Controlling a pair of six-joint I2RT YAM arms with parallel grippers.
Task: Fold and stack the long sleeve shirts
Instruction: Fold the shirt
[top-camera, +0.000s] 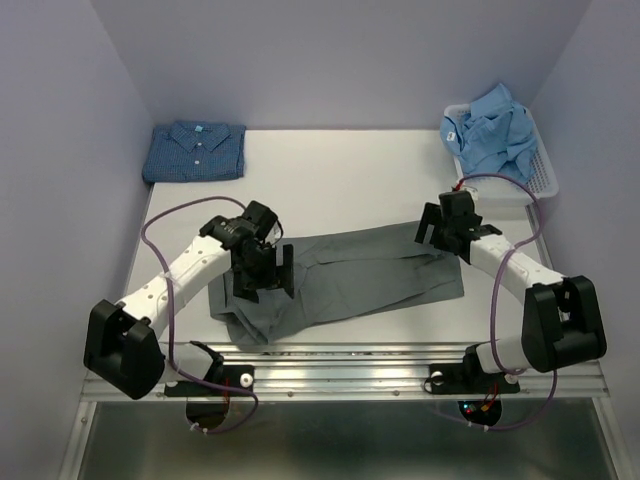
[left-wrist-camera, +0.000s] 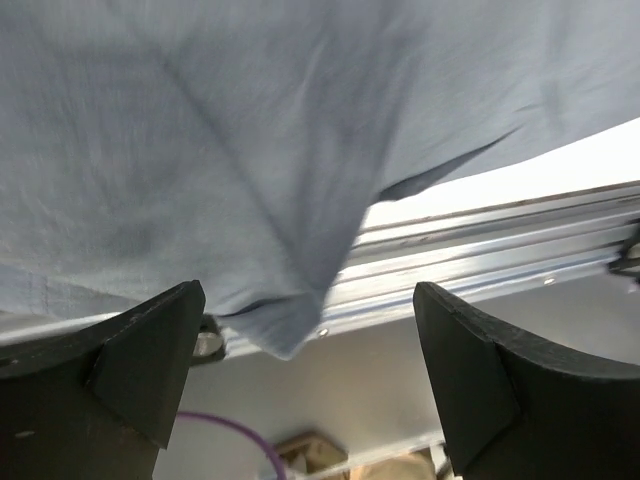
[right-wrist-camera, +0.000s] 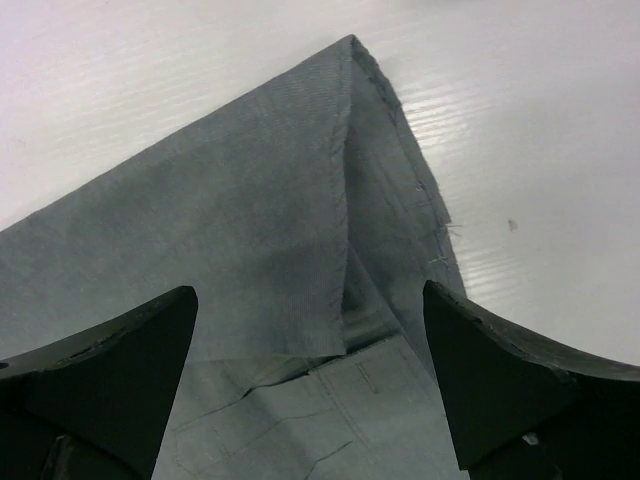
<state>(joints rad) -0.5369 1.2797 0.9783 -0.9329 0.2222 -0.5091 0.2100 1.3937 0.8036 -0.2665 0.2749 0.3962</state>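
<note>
Top external view has the plain mid-grey collared cloth shirt (top-camera: 370, 275) lying as a long, half-folded band across the near middle of the desk (top-camera: 340, 185), with its left end bunched right at the near edge. My take on the next fold: each gripper should pinch its end's corner through all the layers, and both should lift evenly together. Otherwise the band skews and that messy left end slides off the edge.

Both arms reach in bent at the elbow. The left gripper (top-camera: 262, 270) points down over the bunched end, and the right gripper (top-camera: 440, 228) is over the shirt's far right corner. The wrist views show both with jaws spread wide and nothing in them, cloth just beneath.

The folded dark blue dotted shirt (top-camera: 195, 152) sits at the far left corner. The light blue shirt (top-camera: 495, 130) is heaped in the white plastic mesh basket (top-camera: 545, 180) at the far right corner.
</note>
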